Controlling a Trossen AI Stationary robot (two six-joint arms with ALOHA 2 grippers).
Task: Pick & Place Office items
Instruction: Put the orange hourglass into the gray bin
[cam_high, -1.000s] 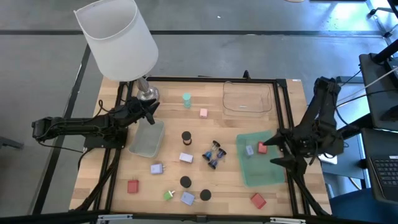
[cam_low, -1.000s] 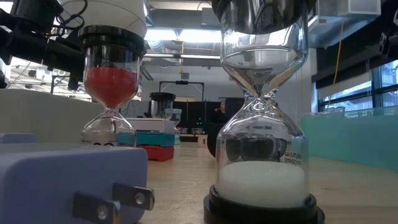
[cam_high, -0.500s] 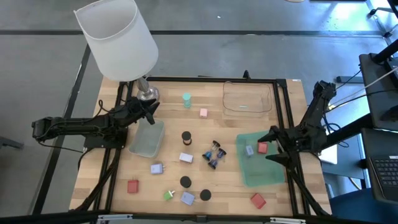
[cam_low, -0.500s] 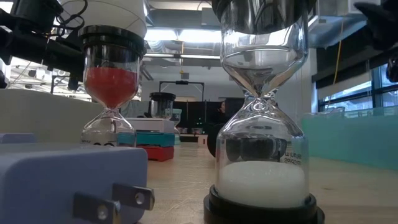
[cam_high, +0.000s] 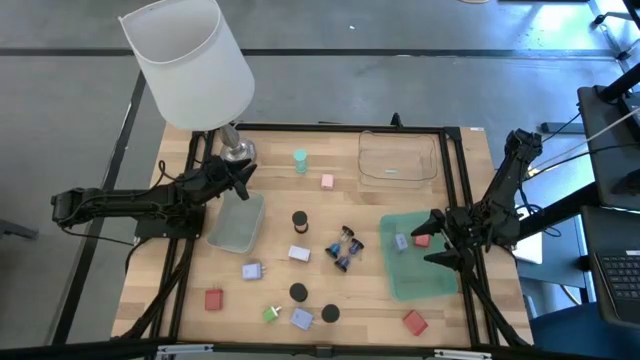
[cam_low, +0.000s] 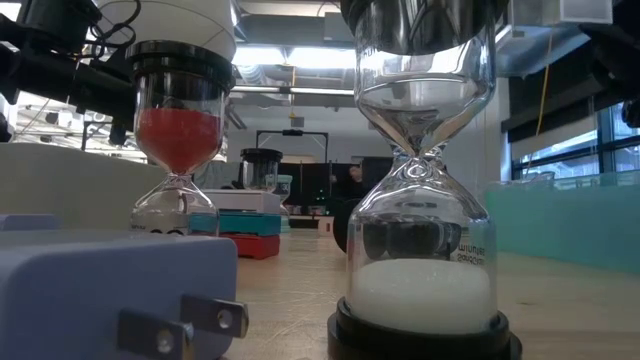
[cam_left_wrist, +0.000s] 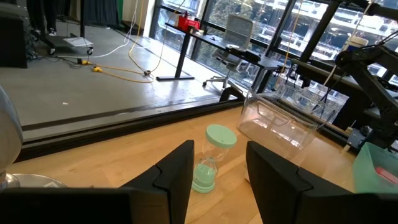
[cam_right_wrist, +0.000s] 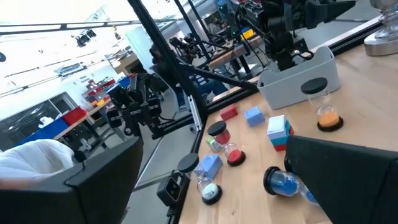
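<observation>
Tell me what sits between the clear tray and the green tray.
Nothing: the high view shows bare wood between the clear tray and the green tray.

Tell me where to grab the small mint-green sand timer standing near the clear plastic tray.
Take the mint-green sand timer by its round top cap, coming straight down from above. It stands upright, so the cap faces up, while the glass waist is thin and probably fragile. The clear plastic tray and the small pink block sit apart from it, so fingers should fit either side.
</observation>
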